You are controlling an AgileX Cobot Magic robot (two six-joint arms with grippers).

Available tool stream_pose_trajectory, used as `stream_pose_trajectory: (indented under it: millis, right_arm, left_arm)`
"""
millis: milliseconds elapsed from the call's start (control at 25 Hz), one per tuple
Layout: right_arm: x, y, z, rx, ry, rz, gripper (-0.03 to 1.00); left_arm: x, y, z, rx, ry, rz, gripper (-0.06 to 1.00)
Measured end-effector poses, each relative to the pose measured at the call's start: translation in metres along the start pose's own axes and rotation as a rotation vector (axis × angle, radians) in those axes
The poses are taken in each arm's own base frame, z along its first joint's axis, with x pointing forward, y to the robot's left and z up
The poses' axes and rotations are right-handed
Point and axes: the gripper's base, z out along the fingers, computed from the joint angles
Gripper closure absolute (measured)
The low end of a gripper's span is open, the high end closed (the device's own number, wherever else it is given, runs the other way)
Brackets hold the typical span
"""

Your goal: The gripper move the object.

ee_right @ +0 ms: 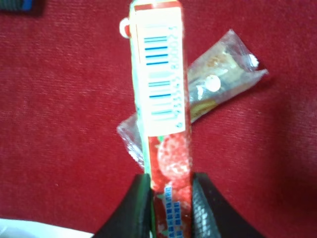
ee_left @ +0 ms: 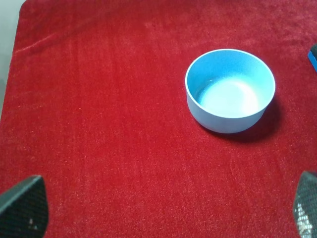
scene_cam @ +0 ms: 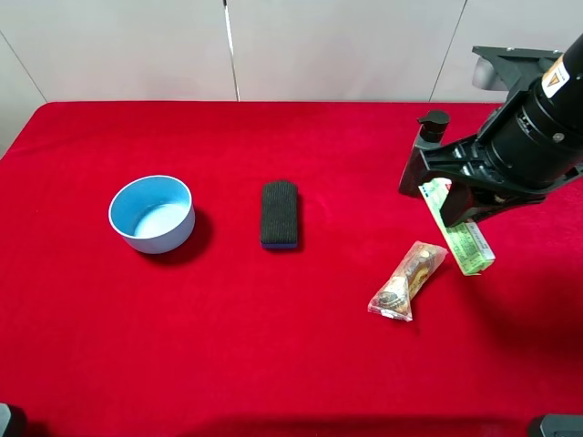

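Observation:
The object is a slim light green and white box with red print (scene_cam: pixel 466 244). My right gripper (scene_cam: pixel 463 208) is shut on one end of it, at the right of the table. In the right wrist view the box (ee_right: pixel 158 89) sticks out from between the two dark fingers (ee_right: pixel 140 206) and passes over a clear snack packet (ee_right: pixel 223 82), so it seems to be held off the red cloth. My left gripper (ee_left: pixel 168 215) is open and empty. Only its two fingertips show, wide apart, on the near side of a blue bowl (ee_left: pixel 223 121).
The clear snack packet (scene_cam: pixel 408 280) lies just left of the box. A black sponge block (scene_cam: pixel 279 214) lies mid-table. The blue bowl (scene_cam: pixel 155 238) stands at the left. Red cloth (scene_cam: pixel 273 346) covers the table.

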Motion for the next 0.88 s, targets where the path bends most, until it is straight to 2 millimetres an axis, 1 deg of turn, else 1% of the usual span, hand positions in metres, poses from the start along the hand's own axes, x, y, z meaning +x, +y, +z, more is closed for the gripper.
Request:
stream_pose_trajectory:
  millis: [160, 280, 560, 760, 880]
  right_arm:
    - [-0.001, 0.001, 0.0, -0.005, -0.009, 0.0, 0.85]
    - [-0.006, 0.004, 0.003, -0.004, 0.004, 0.005, 0.85]
    - [-0.04, 0.02, 0.015, -0.003, 0.035, -0.042, 0.85]
    - [-0.06, 0.042, 0.026, 0.008, 0.045, -0.106, 0.85]
    - [-0.076, 0.052, 0.033, 0.007, 0.042, -0.121, 0.85]
  left_arm:
    - [0.0, 0.0, 0.0, 0.0, 0.0, 0.0, -0.05]
    - [0.0, 0.0, 0.0, 0.0, 0.0, 0.0, -0.05]
    - [0.0, 0.0, 0.0, 0.0, 0.0, 0.0, -0.05]
    - [0.0, 0.0, 0.0, 0.0, 0.0, 0.0, -0.05]
    - [0.0, 0.0, 0.0, 0.0, 0.0, 0.0, -0.05]
